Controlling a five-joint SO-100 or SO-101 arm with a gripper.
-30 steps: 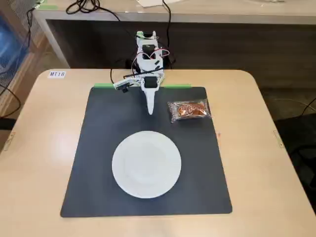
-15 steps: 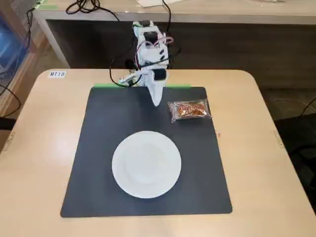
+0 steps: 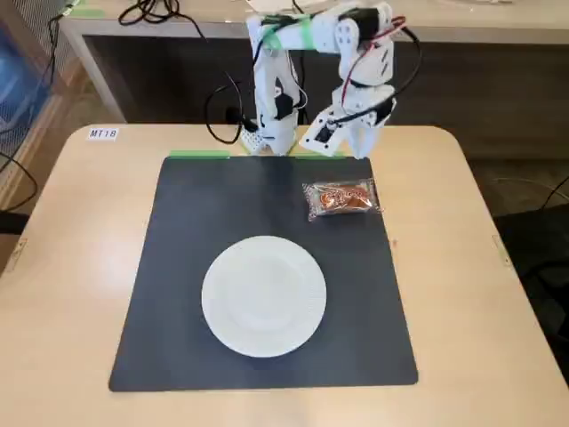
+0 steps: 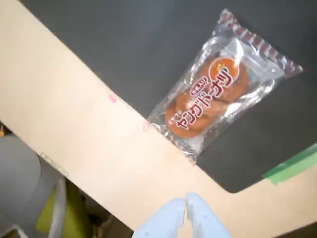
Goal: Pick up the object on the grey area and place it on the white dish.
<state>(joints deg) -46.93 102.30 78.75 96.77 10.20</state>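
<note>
The snack (image 3: 341,198) in a clear crinkly wrapper with orange-brown contents lies on the dark grey mat (image 3: 222,213) near its far right corner. In the wrist view the snack (image 4: 218,94) lies at the mat's edge, just touching the beige table. The white plate (image 3: 264,295) sits on the mat's middle, nearer the front. My gripper (image 3: 331,140) hangs at the mat's far edge, behind the snack and apart from it. In the wrist view its fingertips (image 4: 186,206) meet, shut and empty, over the table below the snack.
The beige tabletop (image 3: 462,267) surrounds the mat. A green tape strip (image 3: 199,155) runs along the mat's far edge. The arm's white base (image 3: 271,124) stands behind the mat with cables. A desk edge runs along the back.
</note>
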